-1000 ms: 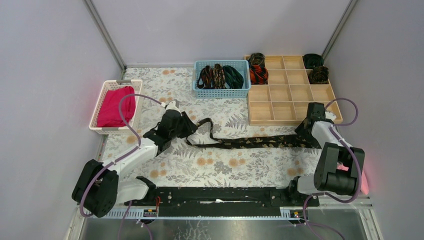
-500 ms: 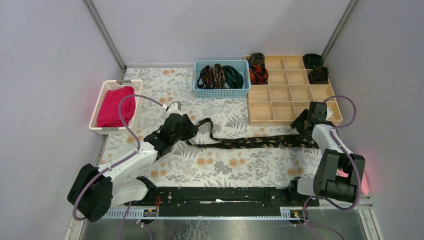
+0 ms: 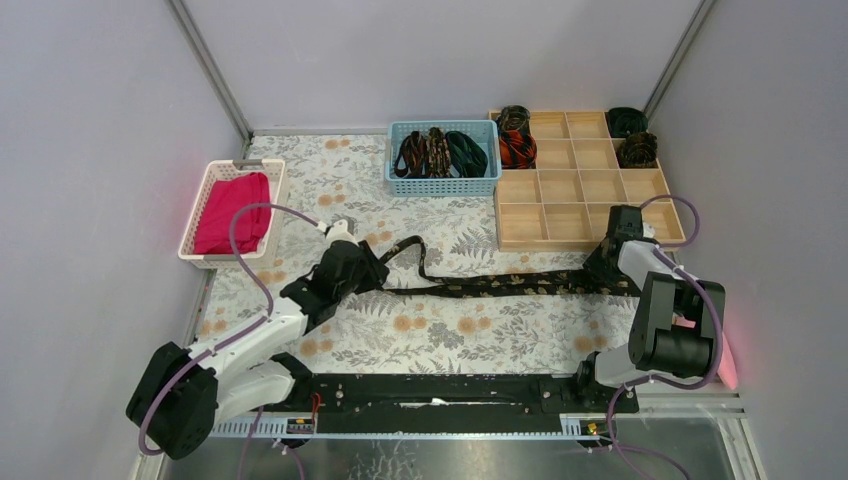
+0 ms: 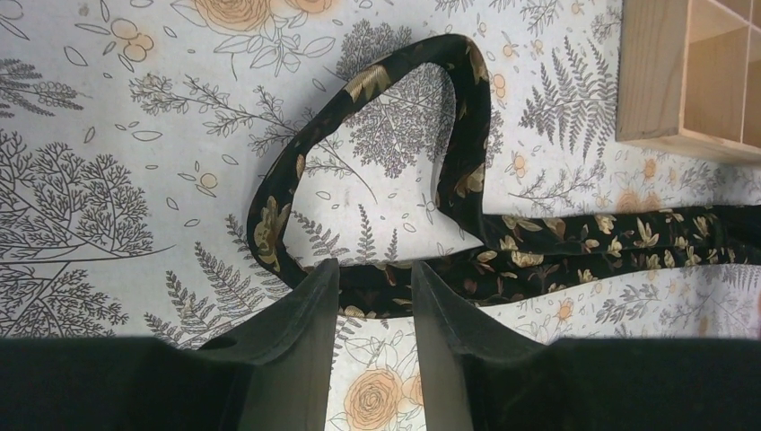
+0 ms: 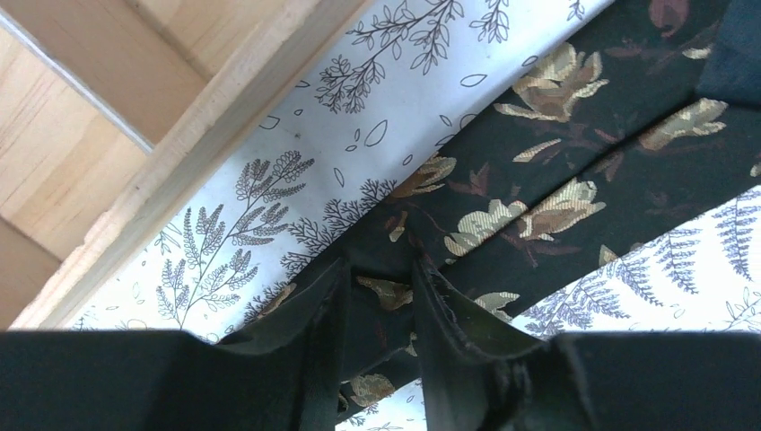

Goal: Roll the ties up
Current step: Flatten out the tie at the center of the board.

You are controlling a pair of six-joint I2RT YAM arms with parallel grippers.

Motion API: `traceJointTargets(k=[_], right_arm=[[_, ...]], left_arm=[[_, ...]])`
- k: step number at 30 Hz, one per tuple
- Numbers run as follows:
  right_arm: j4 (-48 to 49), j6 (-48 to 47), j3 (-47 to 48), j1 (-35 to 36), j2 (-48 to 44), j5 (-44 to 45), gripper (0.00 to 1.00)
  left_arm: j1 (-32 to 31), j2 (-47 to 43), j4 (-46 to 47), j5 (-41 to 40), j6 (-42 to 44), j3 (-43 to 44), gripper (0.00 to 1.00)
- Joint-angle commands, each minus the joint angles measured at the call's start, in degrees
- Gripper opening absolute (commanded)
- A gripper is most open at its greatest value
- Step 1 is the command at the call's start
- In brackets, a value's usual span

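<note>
Start at 9 o'clock on the top view. There you see a white plastic basket (image 3: 247,164) with a folded magenta cloth (image 3: 232,213) inside it.

Toward 4 o'clock from that basket is your left gripper (image 3: 378,268). Its two black fingers (image 4: 305,310) are partly open above a narrow part of the long black necktie with gold-brown flowers (image 3: 500,285). Just past the fingertips, toward 12 o'clock, the necktie stands up on its edge and bends into a loop. From the loop it runs flat over the flowered tablecloth (image 3: 450,340) toward 3 o'clock. There two strips of it lie close together.

At 12 o'clock a blue plastic basket (image 3: 443,186) holds a bunch of unrolled ties (image 3: 440,152). Just beside it, toward 1 o'clock, sits the wooden tray with many square boxes (image 3: 560,188). It holds four rolled ties:
- A black and gold coil (image 3: 515,118) sits in the far left corner box.
- A red and black coil (image 3: 517,150) sits in the box just nearer to you.
- A dark green coil (image 3: 626,121) sits in the far right corner box.
- A dark flecked coil (image 3: 637,150) sits in the box just nearer than that.

At 3 o'clock your right gripper (image 3: 598,278) is low on the tablecloth, just beside the tray's near edge. Its fingers (image 5: 314,314) are closing on the other end of the necktie, with the fabric not yet squeezed between them.
</note>
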Motion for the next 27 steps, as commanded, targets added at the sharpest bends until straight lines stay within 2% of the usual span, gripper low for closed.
traceJointTargets(k=[1,6,15,27], right_arm=[[-1.5,-0.1,0.2,1.1,0.0,3.5,0.36],[-2.2,-0.1,0.7,2.1,-0.4,2.4,0.36],[-6.2,0.1,2.2,4.3,-6.7,1.7,0.47],[-7.3,0.1,0.3,4.7,-5.8,0.1,0.42]], left_arm=[[-0.3,0.7,3.2,1.7,1.0,-1.5,0.43],[-0.3,0.4,3.0,0.6,1.3,-2.1,0.43],[-0.3,0.5,3.2,0.8,1.3,-2.2,0.43],[-0.3,-2.2,1.9,-0.1,1.4,-2.5,0.43]])
